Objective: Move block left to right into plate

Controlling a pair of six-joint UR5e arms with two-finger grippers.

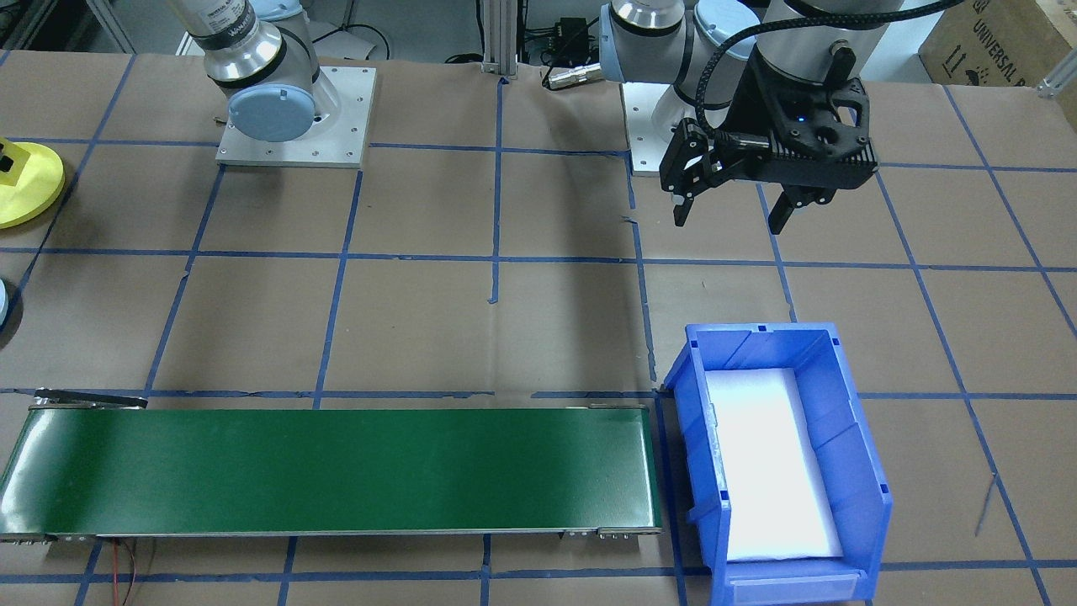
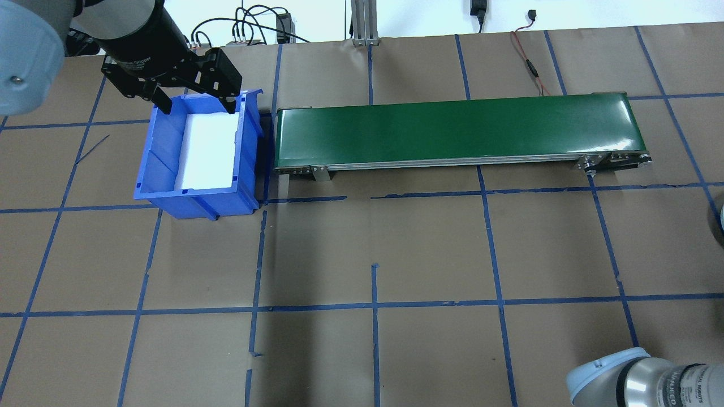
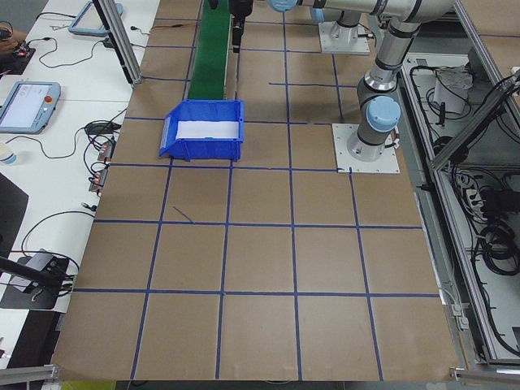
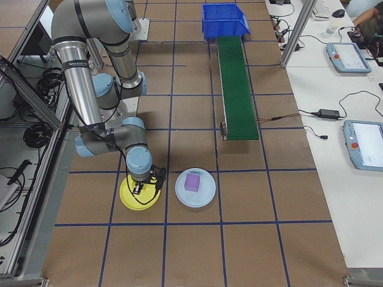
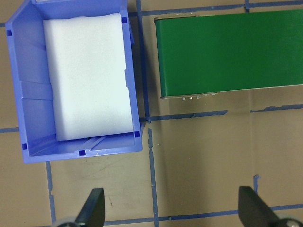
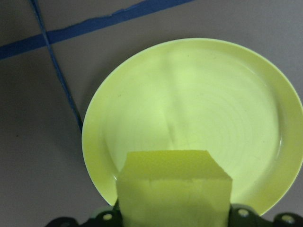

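Note:
In the right wrist view a yellow block (image 6: 174, 189) fills the space between my right gripper's fingers, low over the round yellow plate (image 6: 199, 109). The right gripper (image 4: 143, 186) hangs over the yellow plate (image 4: 133, 200) and is shut on that block. The same plate (image 1: 29, 189) shows at the front-facing view's left edge. A purple block (image 4: 192, 182) lies on a pale blue plate (image 4: 203, 196) beside it. My left gripper (image 1: 730, 215) hangs open and empty above the table near the blue bin (image 1: 850, 471); its fingertips (image 5: 93, 205) stand wide apart.
A green conveyor belt (image 2: 458, 131) runs along the table's far side, ending at the blue bin (image 2: 153, 164), which holds white foam. Blue tape lines grid the brown table. The right arm's base (image 1: 294, 118) stands at the table's rear.

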